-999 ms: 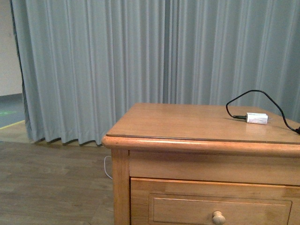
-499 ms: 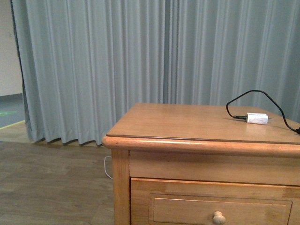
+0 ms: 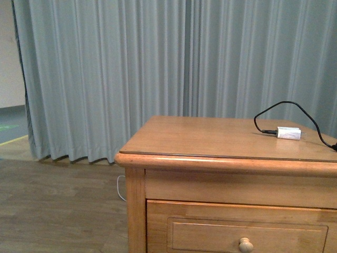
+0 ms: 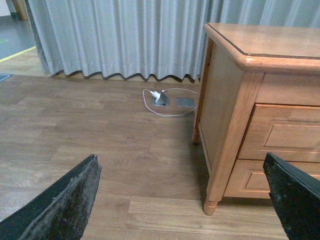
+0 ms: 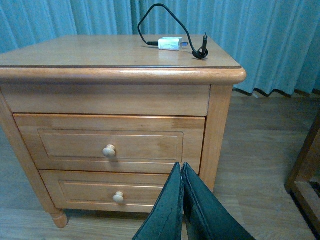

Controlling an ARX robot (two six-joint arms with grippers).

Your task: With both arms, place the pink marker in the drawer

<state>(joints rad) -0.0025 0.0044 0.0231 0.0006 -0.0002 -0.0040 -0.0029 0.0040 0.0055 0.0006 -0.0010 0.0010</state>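
The pink marker is not in any view. The drawer (image 5: 110,142) is the upper one of two in a honey-coloured wooden cabinet. It is shut, with a round pale knob (image 5: 109,150). Its top edge and knob also show in the front view (image 3: 245,244). My right gripper (image 5: 181,166) is shut and empty, in front of the cabinet and apart from it, level with the lower drawer (image 5: 107,192). My left gripper (image 4: 180,162) is open and empty, low over the floor by the cabinet's left side. Neither arm shows in the front view.
A small white charger plug (image 3: 288,133) with a black cable lies on the cabinet top (image 3: 210,137). It also shows in the right wrist view (image 5: 170,43). A grey curtain (image 3: 158,68) hangs behind. A floor socket with a white cable (image 4: 161,97) lies left of the cabinet. Other wooden furniture (image 5: 305,170) stands to its right.
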